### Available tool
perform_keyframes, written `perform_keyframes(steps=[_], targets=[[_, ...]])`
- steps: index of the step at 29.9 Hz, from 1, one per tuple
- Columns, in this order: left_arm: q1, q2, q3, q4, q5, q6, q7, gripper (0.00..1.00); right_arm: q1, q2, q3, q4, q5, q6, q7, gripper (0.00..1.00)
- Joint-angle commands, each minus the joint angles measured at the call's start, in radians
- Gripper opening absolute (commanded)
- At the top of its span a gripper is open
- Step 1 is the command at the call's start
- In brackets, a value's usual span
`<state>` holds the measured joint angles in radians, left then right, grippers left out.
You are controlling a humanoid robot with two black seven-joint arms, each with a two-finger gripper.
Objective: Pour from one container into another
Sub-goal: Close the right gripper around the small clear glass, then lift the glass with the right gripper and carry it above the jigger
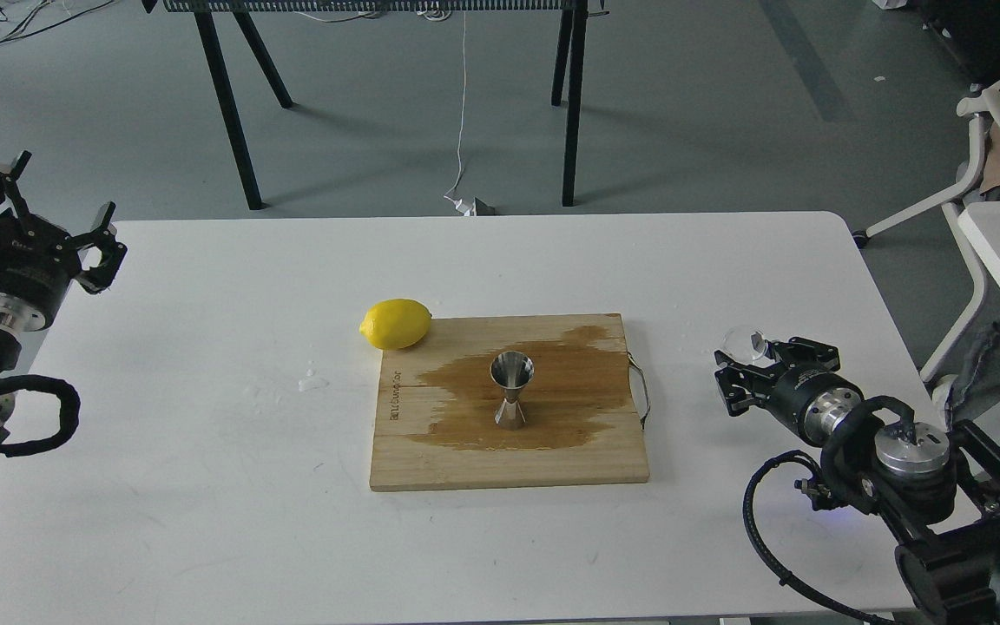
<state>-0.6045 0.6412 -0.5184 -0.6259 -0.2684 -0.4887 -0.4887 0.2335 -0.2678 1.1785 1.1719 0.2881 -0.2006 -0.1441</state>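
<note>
The small transparent cup [744,344] is held above the table's right side, with my right gripper [760,365] shut on it. It sits at the gripper's far tip, right of the board. The steel hourglass jigger [511,391] stands upright in the middle of the wooden board [430,460], on a dark wet stain. The cup is well right of the jigger and apart from it. At the table's left edge my left gripper [47,207] is open and holds nothing.
A yellow lemon [396,323] lies at the board's back left corner. A few water drops [312,379] are on the white table [205,486] left of the board. A metal handle [641,391] sticks out from the board's right edge.
</note>
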Motion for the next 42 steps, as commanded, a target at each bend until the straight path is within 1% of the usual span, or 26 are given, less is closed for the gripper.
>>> perform_keyframes(steps=[1,5,8,20,26,32,42], targets=[[0.0,-0.002,0.0,0.0,0.0,0.0,0.0,0.92,0.007,0.004,-0.002,0.101,-0.105,-0.005,-0.003,0.47],[0.0,-0.003,0.0,0.0,0.002,0.0,0.0,0.92,0.039,0.005,-0.028,0.189,-0.229,-0.01,-0.008,0.46],[-0.001,-0.002,0.0,0.0,0.0,0.0,0.0,0.92,0.084,0.007,-0.074,0.224,-0.322,-0.013,-0.011,0.46],[-0.001,-0.002,0.0,-0.002,0.0,0.0,0.0,0.92,0.276,0.032,-0.365,0.235,-0.552,-0.014,-0.006,0.46],[0.0,-0.002,0.0,-0.002,0.002,0.0,0.0,0.92,0.354,0.032,-0.477,0.233,-0.606,-0.016,-0.006,0.46],[0.003,-0.003,0.0,-0.002,0.002,0.0,0.0,0.92,0.385,0.016,-0.531,0.238,-0.642,-0.014,-0.009,0.46],[0.003,-0.006,0.0,-0.002,0.002,0.0,0.0,0.92,0.406,-0.059,-0.639,0.287,-0.713,-0.013,-0.009,0.46]])
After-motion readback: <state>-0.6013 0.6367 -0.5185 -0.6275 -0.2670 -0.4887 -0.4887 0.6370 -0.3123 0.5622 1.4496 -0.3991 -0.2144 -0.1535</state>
